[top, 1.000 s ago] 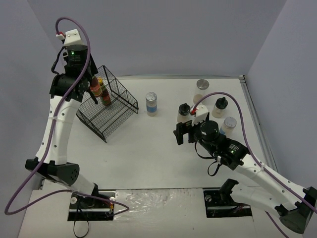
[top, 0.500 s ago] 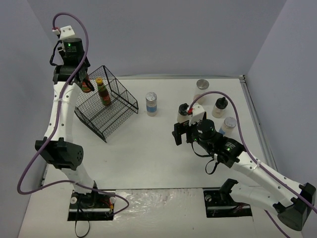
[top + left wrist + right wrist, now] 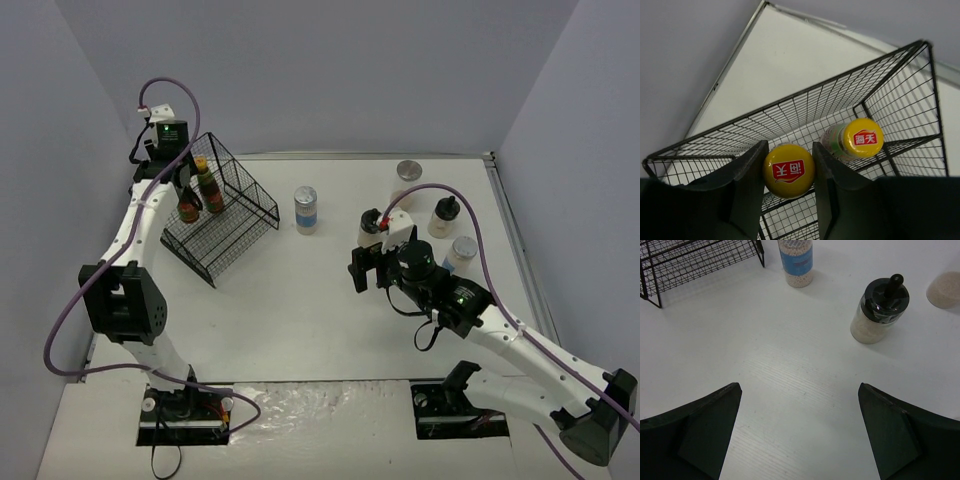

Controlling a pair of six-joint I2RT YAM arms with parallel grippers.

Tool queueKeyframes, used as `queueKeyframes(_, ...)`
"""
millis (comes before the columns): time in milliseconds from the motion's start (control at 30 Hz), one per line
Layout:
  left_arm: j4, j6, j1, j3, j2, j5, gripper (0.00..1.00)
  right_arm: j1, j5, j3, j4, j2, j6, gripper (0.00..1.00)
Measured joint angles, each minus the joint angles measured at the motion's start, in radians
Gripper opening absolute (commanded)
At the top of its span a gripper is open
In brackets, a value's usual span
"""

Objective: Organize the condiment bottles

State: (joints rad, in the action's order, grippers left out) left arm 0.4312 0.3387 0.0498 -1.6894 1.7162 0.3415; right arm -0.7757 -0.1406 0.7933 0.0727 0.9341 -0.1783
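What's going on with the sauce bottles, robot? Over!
Left gripper shut on yellow-capped sauce bottle, at the wire basket. Second sauce bottle stands inside. Right gripper open, empty, facing black-capped shaker. Nothing blocking seen.

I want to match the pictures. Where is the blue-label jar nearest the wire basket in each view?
Top external: blue-label jar mid-table, right of the black wire basket.
Left wrist: not in it.
Right wrist: jar at top edge, right of the basket.
Shared landmark: the basket, in all views.

A black-capped shaker (image 3: 879, 310) stands before the right claw (image 3: 799, 388).
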Motion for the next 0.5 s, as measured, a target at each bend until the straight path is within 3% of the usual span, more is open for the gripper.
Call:
queueKeyframes(100, -0.032, 0.003, 0.000, 0.083, -0.005, 0.001, 0.00, 0.004, 0.000, 0.000, 0.000, 0.001, 0.000, 1.00)
queueKeyframes(333, -0.114, 0.017, -0.003, 0.172, -0.019, 0.007, 0.17, 0.011, 0.000, 0.000, 0.000, 0.000, 0.000, 1.00)
queueKeyframes(500, -0.152, 0.050, -0.010, 0.235, -0.062, 0.007, 0.40, 0.011, 0.000, 0.000, 0.000, -0.005, -0.003, 1.00)
